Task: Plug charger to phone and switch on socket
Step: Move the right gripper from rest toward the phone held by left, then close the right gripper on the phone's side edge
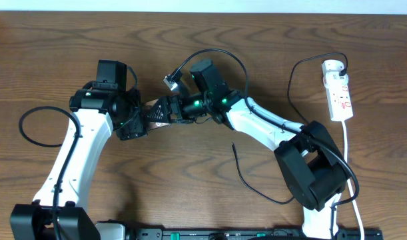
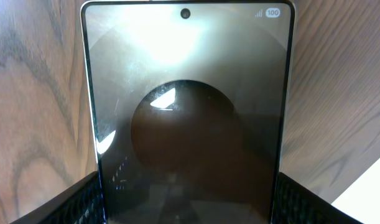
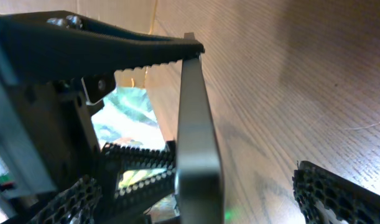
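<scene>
The phone (image 2: 186, 124) fills the left wrist view, grey-tan face with a dark brown circle. My left gripper (image 2: 186, 211) is shut on its lower sides and holds it above the table (image 1: 155, 115). My right gripper (image 3: 202, 199) is open, its fingers on either side of the phone's thin edge (image 3: 196, 124) with a gap on the right. In the overhead view the two grippers meet at the phone, left (image 1: 140, 122) and right (image 1: 164, 111). The charger (image 1: 253, 187) lies loose on the table, its tip (image 1: 233, 144) free. Its plug (image 1: 341, 67) sits in the white socket (image 1: 339, 90).
The socket's white cord (image 1: 350, 160) runs down the right side to the front edge. A loop of thicker black arm cable (image 1: 40, 127) lies at the left. The right arm's base (image 1: 316, 173) stands at the front right.
</scene>
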Robot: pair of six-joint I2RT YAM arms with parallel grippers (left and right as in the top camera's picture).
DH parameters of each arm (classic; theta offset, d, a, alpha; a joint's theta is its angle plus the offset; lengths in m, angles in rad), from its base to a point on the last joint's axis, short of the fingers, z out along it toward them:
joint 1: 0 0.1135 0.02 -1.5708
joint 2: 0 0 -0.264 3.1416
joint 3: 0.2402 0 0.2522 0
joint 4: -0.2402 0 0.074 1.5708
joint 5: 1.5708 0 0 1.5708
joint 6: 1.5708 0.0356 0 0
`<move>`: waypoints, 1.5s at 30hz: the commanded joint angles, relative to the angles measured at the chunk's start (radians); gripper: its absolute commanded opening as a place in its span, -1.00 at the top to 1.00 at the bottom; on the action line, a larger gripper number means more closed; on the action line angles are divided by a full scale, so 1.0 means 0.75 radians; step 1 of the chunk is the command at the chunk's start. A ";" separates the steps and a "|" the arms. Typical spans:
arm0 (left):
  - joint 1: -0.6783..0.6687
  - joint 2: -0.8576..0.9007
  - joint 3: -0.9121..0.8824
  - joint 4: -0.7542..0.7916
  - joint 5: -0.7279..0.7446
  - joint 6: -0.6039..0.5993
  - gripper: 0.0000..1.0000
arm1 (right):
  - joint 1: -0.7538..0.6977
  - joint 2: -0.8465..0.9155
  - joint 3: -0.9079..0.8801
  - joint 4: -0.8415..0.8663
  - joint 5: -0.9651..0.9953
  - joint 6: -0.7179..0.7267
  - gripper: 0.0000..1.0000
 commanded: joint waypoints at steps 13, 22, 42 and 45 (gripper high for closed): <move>-0.001 -0.007 0.008 -0.031 0.080 0.028 0.85 | 0.023 0.008 0.019 -0.001 0.091 -0.059 -0.60; -0.002 -0.007 0.007 -0.044 0.115 0.040 0.85 | 0.028 0.008 0.019 -0.001 0.113 -0.058 -0.39; -0.002 -0.007 0.008 -0.044 0.139 0.048 0.85 | 0.067 0.008 0.019 0.010 0.190 -0.048 -0.20; -0.002 -0.007 0.007 -0.044 0.139 0.048 0.86 | 0.067 0.008 0.019 0.012 0.191 -0.031 -0.19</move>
